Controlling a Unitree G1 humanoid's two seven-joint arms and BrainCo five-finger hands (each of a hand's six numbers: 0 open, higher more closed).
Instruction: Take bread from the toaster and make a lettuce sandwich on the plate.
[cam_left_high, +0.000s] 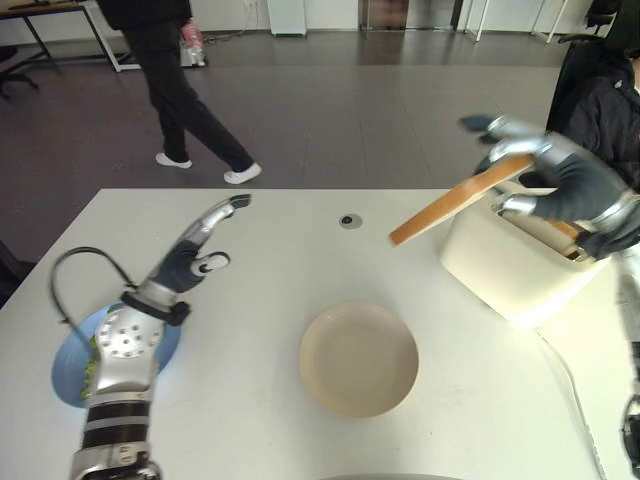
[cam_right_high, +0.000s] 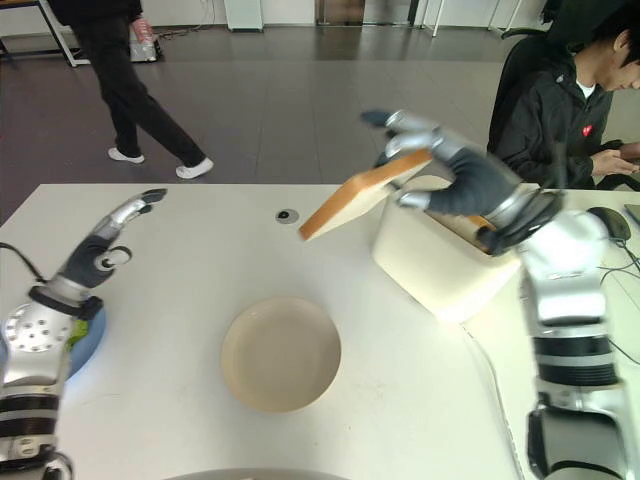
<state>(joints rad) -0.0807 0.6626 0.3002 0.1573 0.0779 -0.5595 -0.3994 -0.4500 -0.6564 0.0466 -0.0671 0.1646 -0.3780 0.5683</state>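
Soft, even indoor light is brightening the white table (cam_left_high: 280, 260); the plate (cam_left_high: 358, 362) and toaster (cam_left_high: 495, 275) are casting only faint shadows, and the dark floor (cam_left_high: 380, 90) is reflecting a pale sheen far back.

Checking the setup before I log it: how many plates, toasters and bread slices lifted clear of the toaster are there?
Plates: 2, the beige plate and the blue plate holding lettuce.
Toaster: 1.
Bread slice, in the right hand: 1.
Total: 4.
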